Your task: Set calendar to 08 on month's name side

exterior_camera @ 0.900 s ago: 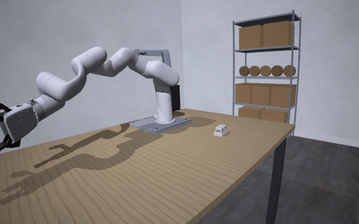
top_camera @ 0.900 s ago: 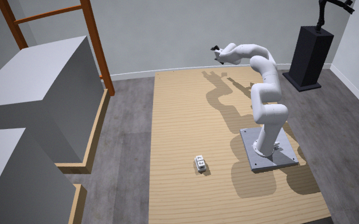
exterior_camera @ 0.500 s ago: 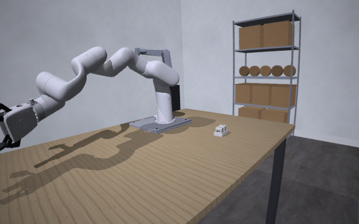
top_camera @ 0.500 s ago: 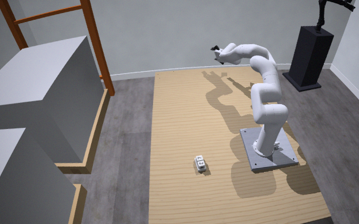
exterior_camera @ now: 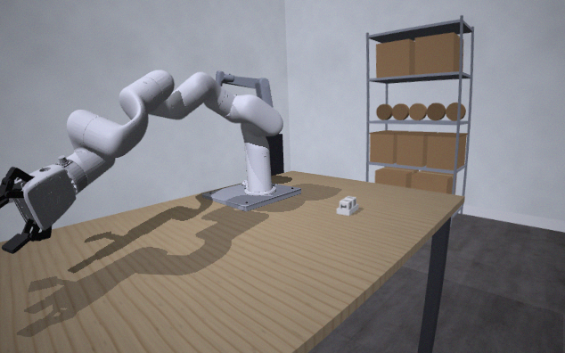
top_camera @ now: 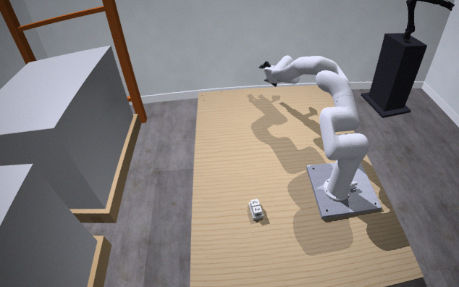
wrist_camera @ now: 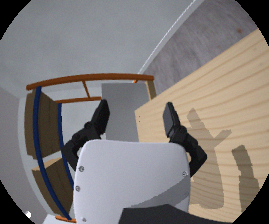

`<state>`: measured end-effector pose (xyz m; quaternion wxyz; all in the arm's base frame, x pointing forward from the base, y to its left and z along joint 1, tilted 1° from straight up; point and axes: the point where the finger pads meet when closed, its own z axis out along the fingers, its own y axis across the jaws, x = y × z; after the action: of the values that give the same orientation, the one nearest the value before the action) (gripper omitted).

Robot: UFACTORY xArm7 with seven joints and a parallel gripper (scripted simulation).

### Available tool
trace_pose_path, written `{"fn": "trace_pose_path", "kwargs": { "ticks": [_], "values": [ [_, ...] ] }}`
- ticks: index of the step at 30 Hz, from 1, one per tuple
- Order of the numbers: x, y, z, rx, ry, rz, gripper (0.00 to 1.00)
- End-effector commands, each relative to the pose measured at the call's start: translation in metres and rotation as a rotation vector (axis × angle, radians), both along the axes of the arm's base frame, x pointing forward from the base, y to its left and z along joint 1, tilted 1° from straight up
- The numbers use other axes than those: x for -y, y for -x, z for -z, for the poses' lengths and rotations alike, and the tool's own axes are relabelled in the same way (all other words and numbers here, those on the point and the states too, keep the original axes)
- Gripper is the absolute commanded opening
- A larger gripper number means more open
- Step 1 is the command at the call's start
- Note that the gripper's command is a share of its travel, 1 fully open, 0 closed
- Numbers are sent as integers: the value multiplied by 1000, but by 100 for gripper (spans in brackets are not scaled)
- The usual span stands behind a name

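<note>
- Wood grain runs across the desk (top_camera: 228,181) (exterior_camera: 236,267) (wrist_camera: 245,90) in front of you, with the arm's shadows lying over it.
- Nearest you in the exterior view, at the left, is the tool (top_camera: 267,75) (exterior_camera: 1,226) (wrist_camera: 136,107). It is released: its two black fingers stand wide apart, with nothing between them, and it hangs in the air well away from the calendar.
- Behind it, you can follow the white arm (top_camera: 347,98) (exterior_camera: 138,116) back to its grey base plate (top_camera: 313,168) (exterior_camera: 294,191) on the desk.
- Your calendar is across the desk, off to one side of that plate. Its small white tray (top_camera: 257,218) (exterior_camera: 347,211) sits on the desk, carrying two white cubes (top_camera: 255,206) (exterior_camera: 348,202) side by side. From above you can make out a 2 on one cube's top; the date on the month side is too small for you to read.
- Farther back, you see a metal shelf (exterior_camera: 460,98) holding brown boxes (exterior_camera: 434,53) and a row of round brown things, with the pale wall (exterior_camera: 330,111) behind.
</note>
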<state>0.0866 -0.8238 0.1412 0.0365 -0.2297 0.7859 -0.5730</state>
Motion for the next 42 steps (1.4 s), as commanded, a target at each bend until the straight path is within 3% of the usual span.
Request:
{"fn": "trace_pose_path", "kwargs": {
  "ticks": [1,2,3,4,7,8,11,12,14,16,17,18,20,24,25,29,30,33,35,36,37,39,41,42],
  "values": [
    [-26,-57,5,22,-72,-44,100],
    [-26,-57,5,22,-72,-44,100],
    [-44,-91,11,33,-137,-88,100],
    [-50,-102,12,33,-137,-88,100],
    [-51,-105,12,33,-137,-88,100],
    [-80,-150,18,38,-213,-140,100],
    [-86,-159,19,38,-213,-140,100],
    [-109,-186,25,32,-297,-200,100],
    [-126,-209,26,32,-297,-200,100],
    [-131,-214,26,32,-297,-200,100],
    [-157,-238,32,13,-388,-267,100],
    [-166,-248,32,13,-388,-267,100],
    [-183,-265,33,13,-388,-267,100],
    [-186,-268,33,13,-388,-267,100],
    [-238,-307,38,-22,-480,-339,100],
    [-251,-316,38,-22,-480,-339,100],
    [-285,-332,43,-75,-570,-414,100],
    [-319,-353,42,-75,-570,-414,100],
    [-323,-356,42,-75,-570,-414,100],
    [-359,-366,45,-146,-653,-487,100],
    [-372,-372,45,-146,-653,-487,100],
    [-393,-381,44,-146,-653,-487,100],
    [-393,-381,44,-146,-653,-487,100],
    [-433,-387,46,-231,-726,-557,100]
  ]
}}
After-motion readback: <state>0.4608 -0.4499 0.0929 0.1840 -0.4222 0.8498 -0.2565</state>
